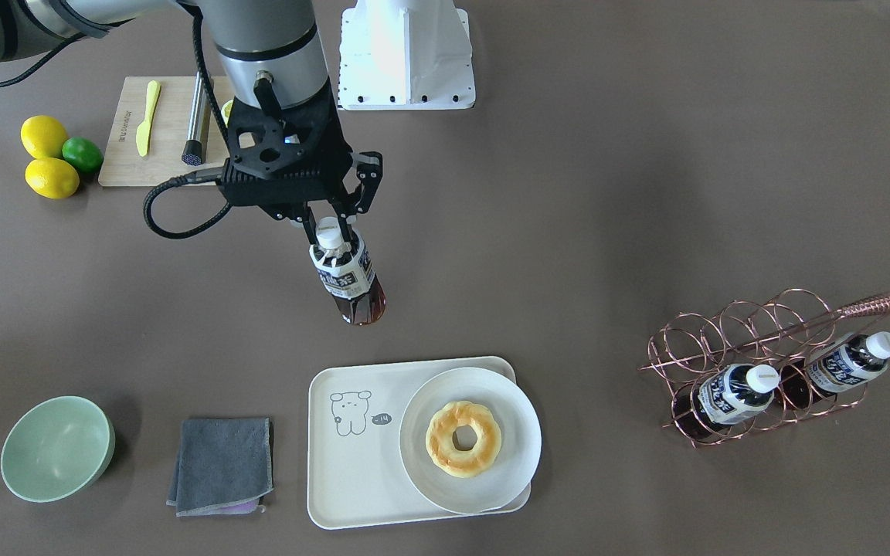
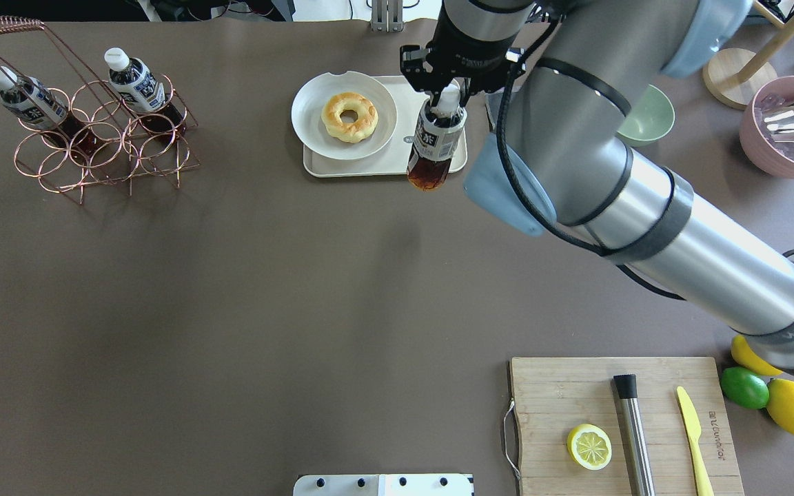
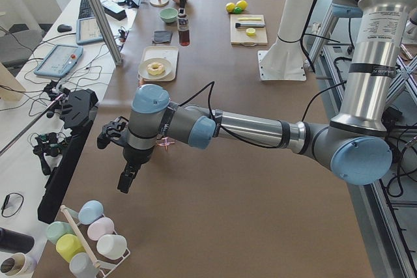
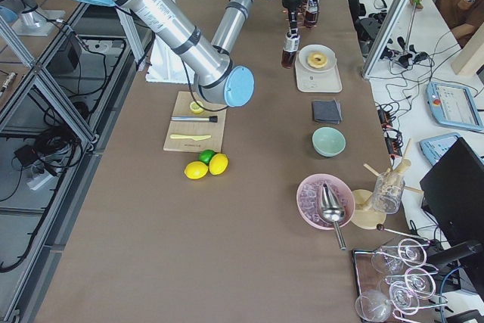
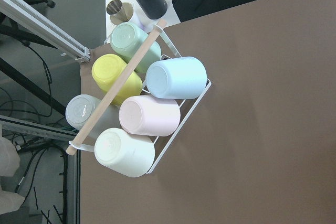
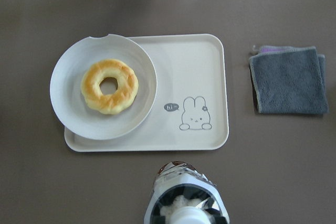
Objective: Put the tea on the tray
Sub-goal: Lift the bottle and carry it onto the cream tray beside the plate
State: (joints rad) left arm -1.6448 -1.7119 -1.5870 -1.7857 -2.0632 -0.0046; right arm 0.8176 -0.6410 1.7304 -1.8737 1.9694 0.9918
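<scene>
My right gripper is shut on the neck of a tea bottle with a white cap, and holds it upright above the table. The bottle hangs on the robot's side of the cream tray, short of its rim. In the right wrist view the bottle is at the bottom edge and the tray lies ahead. Two more tea bottles lie in a copper wire rack. My left gripper shows only in the exterior left view; I cannot tell if it is open.
A white plate with a doughnut covers half of the tray. A grey cloth and a green bowl lie beside the tray. A cutting board, lemons and a lime sit near the robot. A cup rack is under my left wrist.
</scene>
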